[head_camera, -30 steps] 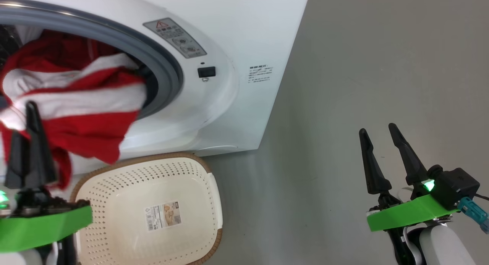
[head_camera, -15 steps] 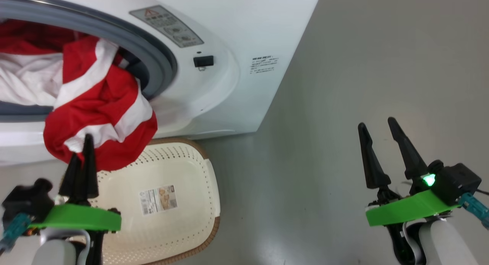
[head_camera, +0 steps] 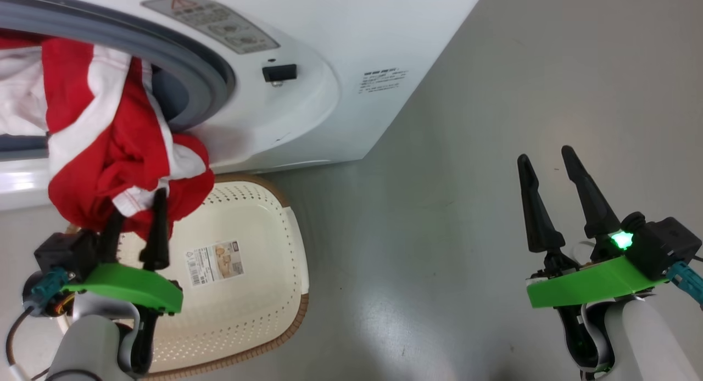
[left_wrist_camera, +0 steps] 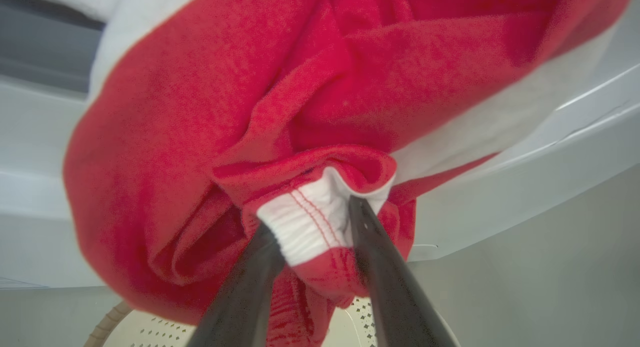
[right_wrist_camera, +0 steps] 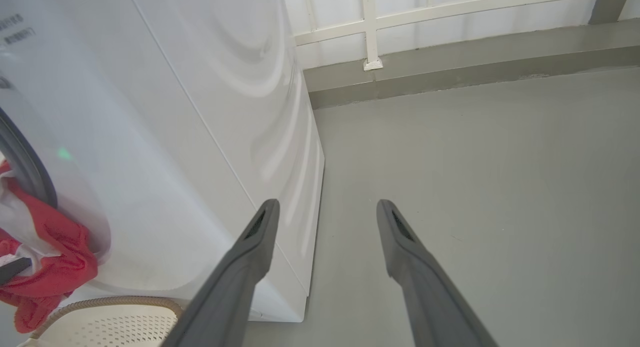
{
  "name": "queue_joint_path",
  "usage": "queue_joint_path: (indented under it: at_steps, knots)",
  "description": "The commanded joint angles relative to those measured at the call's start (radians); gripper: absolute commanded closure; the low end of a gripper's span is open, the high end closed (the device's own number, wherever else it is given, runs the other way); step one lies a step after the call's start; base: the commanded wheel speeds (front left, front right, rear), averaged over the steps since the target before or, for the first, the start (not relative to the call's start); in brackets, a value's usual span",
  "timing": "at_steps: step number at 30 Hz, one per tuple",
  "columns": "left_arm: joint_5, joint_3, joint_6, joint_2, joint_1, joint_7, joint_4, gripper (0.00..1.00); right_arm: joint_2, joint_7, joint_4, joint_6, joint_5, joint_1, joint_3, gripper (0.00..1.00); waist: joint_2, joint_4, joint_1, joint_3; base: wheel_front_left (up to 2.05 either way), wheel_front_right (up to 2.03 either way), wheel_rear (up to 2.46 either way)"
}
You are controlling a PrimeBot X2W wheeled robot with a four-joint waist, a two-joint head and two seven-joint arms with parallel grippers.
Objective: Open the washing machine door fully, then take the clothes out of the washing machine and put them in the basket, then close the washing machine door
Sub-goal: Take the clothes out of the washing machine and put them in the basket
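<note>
while the head view looks down, washing machine [head_camera: 340, 35]: white front across the upper left, grey ring round its open mouth.
head view, clothes [head_camera: 121, 150]: red and white bundle hanging out of the mouth at the left, its low end over the basket's upper left rim.
head view, basket [head_camera: 291, 233]: cream, lower left of centre on the grey floor [head_camera: 494, 123], just below the machine front; paper label [head_camera: 214, 263] inside its bottom.
head view, left gripper [head_camera: 137, 205]: lower left, fingers parted, tips up in the bundle's low end.
head view, right gripper [head_camera: 544, 153]: lower right, spread wide, grasping nothing, well apart from the machine.
left wrist view, left gripper [left_wrist_camera: 311, 214]: released; a white hem with red stitching lies between the two fingers, touching both.
left wrist view, basket [left_wrist_camera: 150, 332]: perforated wall at the bottom edge, below the cloth.
right wrist view, right gripper [right_wrist_camera: 327, 202]: fingers wide, nothing between them, over the floor by the machine's corner.
right wrist view, clothes [right_wrist_camera: 55, 272]: red fold at the lower left, above the basket's rim [right_wrist_camera: 115, 302].
</note>
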Motion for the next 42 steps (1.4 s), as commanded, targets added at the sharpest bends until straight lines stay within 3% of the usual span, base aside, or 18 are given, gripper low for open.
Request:
queue_joint_path:
  at_steps: [1,20,42]
  knots:
    - [-0.008,0.028,0.001,0.036,-0.011,-0.005,-0.002,0.0,-0.006,-0.006,-0.027,0.007,0.004,-0.008,0.018,0.0,-0.0001,-0.001,0.0,0.008,0.0,0.0,0.0]
    - [0.005,0.039,0.001,0.009,0.005,-0.005,-0.05,0.0,-0.006,-0.006,-0.014,0.007,-0.014,-0.015,0.017,0.0,-0.0001,0.028,0.0,-0.024,0.0,0.0,0.0]
    - [0.124,0.085,0.001,-0.05,0.246,-0.005,-0.34,0.0,-0.006,-0.006,0.007,0.007,-0.036,0.021,0.026,0.0,-0.0001,0.068,0.0,-0.096,0.0,0.0,0.0]
